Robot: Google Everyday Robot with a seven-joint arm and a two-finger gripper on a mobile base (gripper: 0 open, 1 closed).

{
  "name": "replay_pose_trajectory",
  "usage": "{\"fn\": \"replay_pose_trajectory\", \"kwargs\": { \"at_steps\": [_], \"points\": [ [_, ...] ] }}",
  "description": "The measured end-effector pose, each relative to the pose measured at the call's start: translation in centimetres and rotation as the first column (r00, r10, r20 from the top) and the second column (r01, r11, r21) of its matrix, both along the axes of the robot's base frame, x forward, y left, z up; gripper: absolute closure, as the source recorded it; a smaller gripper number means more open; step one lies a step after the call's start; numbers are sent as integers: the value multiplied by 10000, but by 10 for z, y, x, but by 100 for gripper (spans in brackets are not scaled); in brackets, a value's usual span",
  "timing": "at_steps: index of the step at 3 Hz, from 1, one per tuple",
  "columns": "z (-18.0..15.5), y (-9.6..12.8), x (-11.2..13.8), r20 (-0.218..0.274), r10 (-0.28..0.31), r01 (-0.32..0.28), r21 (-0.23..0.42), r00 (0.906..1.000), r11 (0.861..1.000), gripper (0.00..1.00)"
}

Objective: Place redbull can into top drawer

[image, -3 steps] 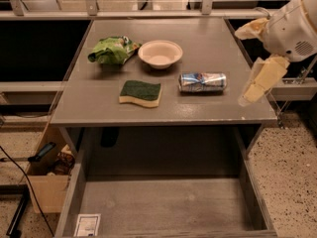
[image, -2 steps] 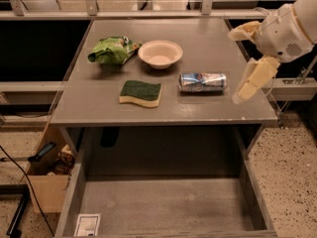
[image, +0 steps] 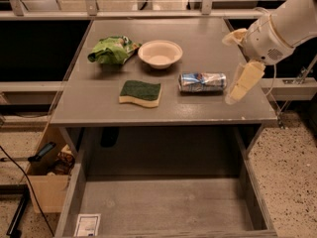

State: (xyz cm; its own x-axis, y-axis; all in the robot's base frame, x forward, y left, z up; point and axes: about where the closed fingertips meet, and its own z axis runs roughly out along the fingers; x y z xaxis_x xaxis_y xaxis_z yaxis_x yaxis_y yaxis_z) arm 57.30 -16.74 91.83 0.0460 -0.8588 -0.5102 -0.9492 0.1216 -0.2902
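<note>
The redbull can (image: 202, 82) lies on its side on the grey tabletop (image: 99, 110), right of centre. My gripper (image: 229, 69) hangs just right of the can, close to it but not touching. It is open and empty: one cream finger (image: 244, 81) points down towards the table and the other (image: 235, 35) sits higher up. The top drawer (image: 163, 205) is pulled out below the table's front edge. It holds only a white label sticker (image: 87, 225) in its front left corner.
A green-and-yellow sponge (image: 141, 92) lies left of the can. A white bowl (image: 160, 53) and a crumpled green bag (image: 112, 50) sit further back. A cardboard box (image: 47, 175) stands on the floor at the left.
My gripper has moved left, closer to the right end of the can. The can and the other things have not moved.
</note>
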Motion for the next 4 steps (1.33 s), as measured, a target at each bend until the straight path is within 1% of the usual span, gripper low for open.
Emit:
{"fn": "replay_pose_trajectory", "kwargs": {
  "at_steps": [1,2,4],
  "points": [
    [-13,-11,24,16,-420,420,-604,9991,9973,0],
    [-22,-16,36,-36,-624,619,-841,9980,9945,0],
    [-55,-4,42,-542,-615,534,-1386,9966,9889,0]
  ]
}}
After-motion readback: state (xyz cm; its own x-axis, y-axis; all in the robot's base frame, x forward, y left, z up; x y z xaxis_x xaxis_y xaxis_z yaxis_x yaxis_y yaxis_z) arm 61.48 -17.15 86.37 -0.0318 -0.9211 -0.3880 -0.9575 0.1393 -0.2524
